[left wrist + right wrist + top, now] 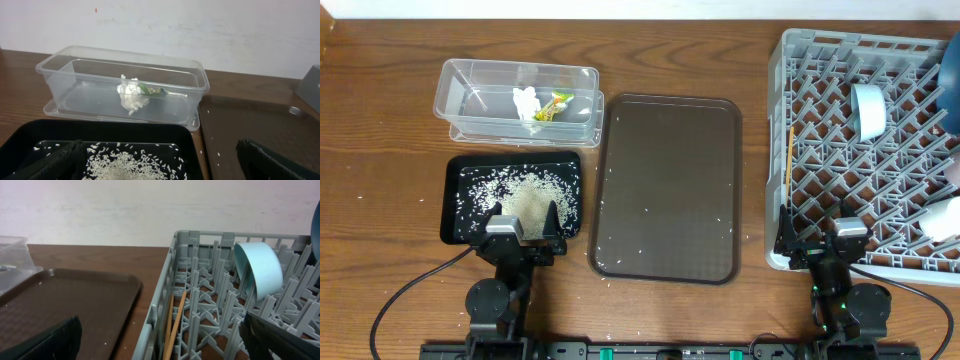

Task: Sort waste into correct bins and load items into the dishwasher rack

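The clear tub [520, 66] holds the white tissue [526, 101] and the yellow-green wrapper [553, 106]; both also show in the left wrist view, tissue [132, 95] and wrapper [152, 90]. The black tray [450, 200] holds a heap of rice [528, 192]. My left gripper [525, 226] is open and empty over the tray's near edge. The grey rack [775, 150] holds the light-blue bowl [868, 110], two chopsticks [790, 158] along its left wall and a white cup [945, 217]. My right gripper [817, 243] is open and empty at the rack's near-left corner.
The dark-brown serving tray [668, 190] lies between the black tray and the rack, with a few stray rice grains on it. More grains dot the table near its front-left corner [605, 268]. A dark-blue edge [316, 225] shows at the rack's far right.
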You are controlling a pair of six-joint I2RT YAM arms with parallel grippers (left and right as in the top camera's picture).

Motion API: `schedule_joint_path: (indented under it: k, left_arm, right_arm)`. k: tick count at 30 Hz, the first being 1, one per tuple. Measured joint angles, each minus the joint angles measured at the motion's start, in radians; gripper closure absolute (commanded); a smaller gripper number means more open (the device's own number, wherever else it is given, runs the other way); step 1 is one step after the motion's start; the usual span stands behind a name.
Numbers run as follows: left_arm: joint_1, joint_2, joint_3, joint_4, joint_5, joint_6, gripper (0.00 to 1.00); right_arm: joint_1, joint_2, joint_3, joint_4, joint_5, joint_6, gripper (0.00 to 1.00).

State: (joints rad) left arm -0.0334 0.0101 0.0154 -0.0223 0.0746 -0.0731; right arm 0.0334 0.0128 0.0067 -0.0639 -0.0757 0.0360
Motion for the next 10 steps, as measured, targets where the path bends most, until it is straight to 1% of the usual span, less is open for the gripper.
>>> schedule_joint_path:
  k: [10]
  left_arm:
    - [0.000,0.000,0.000,0.000,0.000,0.000,0.02]
  right_arm:
    - [0.000,0.000,0.000,0.000,0.000,0.000,0.01]
